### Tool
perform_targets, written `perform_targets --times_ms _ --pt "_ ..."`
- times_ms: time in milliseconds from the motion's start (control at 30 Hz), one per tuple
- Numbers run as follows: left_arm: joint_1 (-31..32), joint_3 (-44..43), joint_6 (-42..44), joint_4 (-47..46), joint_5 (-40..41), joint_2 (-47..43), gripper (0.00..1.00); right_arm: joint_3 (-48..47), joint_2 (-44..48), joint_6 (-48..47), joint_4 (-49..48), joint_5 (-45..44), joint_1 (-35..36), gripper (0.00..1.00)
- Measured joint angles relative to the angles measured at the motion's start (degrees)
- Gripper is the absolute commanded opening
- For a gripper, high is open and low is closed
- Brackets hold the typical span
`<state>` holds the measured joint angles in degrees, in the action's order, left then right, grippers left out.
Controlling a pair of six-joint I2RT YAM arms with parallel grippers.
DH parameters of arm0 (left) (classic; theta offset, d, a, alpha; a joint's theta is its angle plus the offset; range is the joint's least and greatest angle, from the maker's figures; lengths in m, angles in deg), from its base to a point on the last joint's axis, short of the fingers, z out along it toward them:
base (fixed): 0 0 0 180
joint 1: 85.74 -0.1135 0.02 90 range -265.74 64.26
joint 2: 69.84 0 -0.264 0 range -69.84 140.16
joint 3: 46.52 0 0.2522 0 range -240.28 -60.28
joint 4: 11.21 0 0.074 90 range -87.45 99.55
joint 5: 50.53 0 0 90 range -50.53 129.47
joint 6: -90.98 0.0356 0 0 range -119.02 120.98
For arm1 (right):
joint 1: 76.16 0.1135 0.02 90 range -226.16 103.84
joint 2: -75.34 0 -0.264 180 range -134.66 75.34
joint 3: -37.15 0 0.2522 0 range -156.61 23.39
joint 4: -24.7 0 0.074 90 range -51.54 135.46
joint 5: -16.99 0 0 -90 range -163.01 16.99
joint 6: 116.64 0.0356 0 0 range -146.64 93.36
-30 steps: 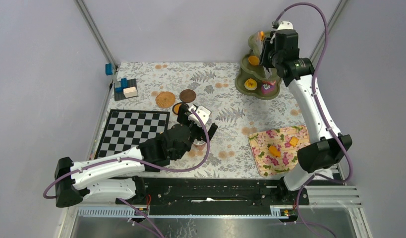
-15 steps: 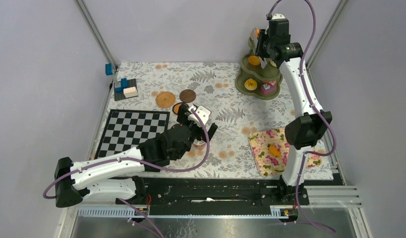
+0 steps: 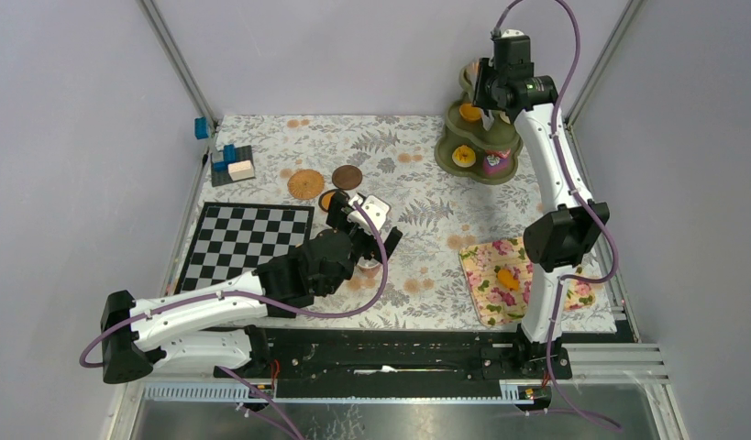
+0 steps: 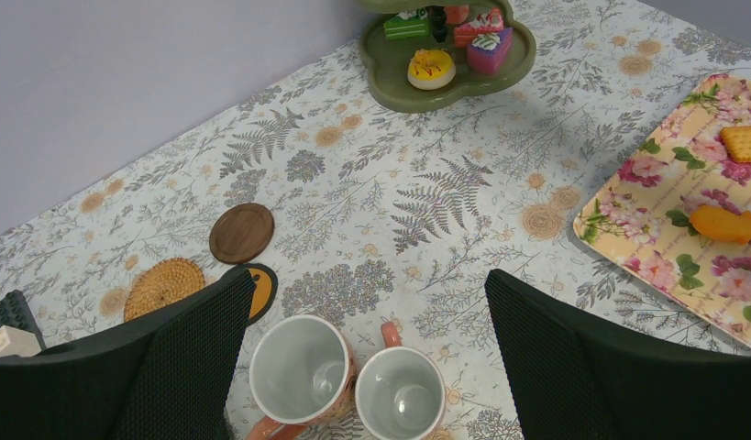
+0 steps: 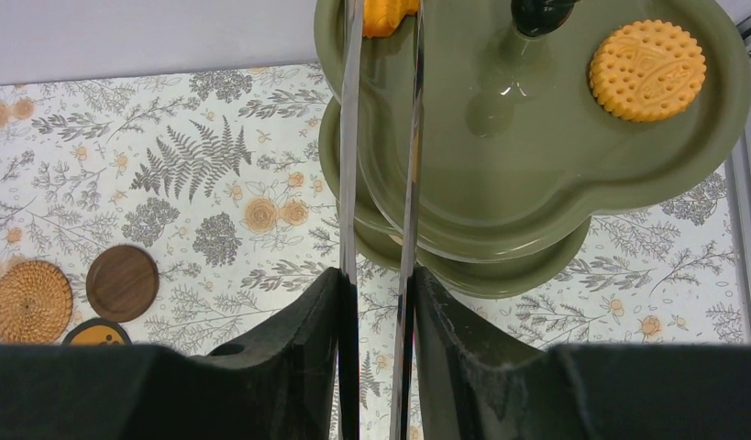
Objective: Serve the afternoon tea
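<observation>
My left gripper [image 3: 366,235] [image 4: 369,277] is open and empty, hovering over two pinkish mugs [image 4: 303,371] [image 4: 401,392] that stand upright and touching on the tablecloth. My right gripper [image 3: 490,90] [image 5: 379,275] is shut on metal tongs [image 5: 410,137]. The tongs' tips pinch an orange pastry [image 5: 387,11] over the upper tiers of the olive-green stand [image 3: 476,147] [image 5: 536,183]. A round cookie [image 5: 646,69] lies on one tier. A yellow donut [image 4: 430,68] and cakes [image 4: 490,50] sit on the bottom tier. The yellow mug is not in view.
A woven coaster [image 3: 305,183], a dark wooden coaster [image 3: 347,176] and a black-rimmed orange disc [image 4: 259,286] lie behind the mugs. The chessboard [image 3: 248,240] is to the left, toy blocks [image 3: 232,163] at back left. A floral tray [image 4: 646,229] holds an orange pastry [image 4: 724,223] and a cookie [image 4: 745,142].
The right arm has shifted a little left and back, its elbow folding in, keeping the tongs over the stand's upper tiers. The left arm and the mugs have not moved.
</observation>
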<state>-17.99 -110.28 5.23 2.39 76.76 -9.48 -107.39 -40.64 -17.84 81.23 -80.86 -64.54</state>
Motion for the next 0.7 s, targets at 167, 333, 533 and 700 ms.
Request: perform_targets --times_ms 167,333,533,700 --pt "0.00 0.00 0.00 0.02 0.02 0.00 0.99 -2.73 0.11 0.20 2.86 0.55 0.00 0.44" --pt "0.00 0.00 -0.02 0.02 -0.02 0.00 0.99 -3.19 2.60 0.24 4.85 1.03 0.00 0.53" --pt "0.00 0.00 -0.02 0.04 -0.04 0.00 0.99 -3.65 5.16 -0.02 5.79 0.83 0.00 0.53" --pt "0.00 0.00 -0.02 0.02 -0.02 0.00 0.99 -6.97 5.16 0.04 9.31 2.10 0.07 0.51"
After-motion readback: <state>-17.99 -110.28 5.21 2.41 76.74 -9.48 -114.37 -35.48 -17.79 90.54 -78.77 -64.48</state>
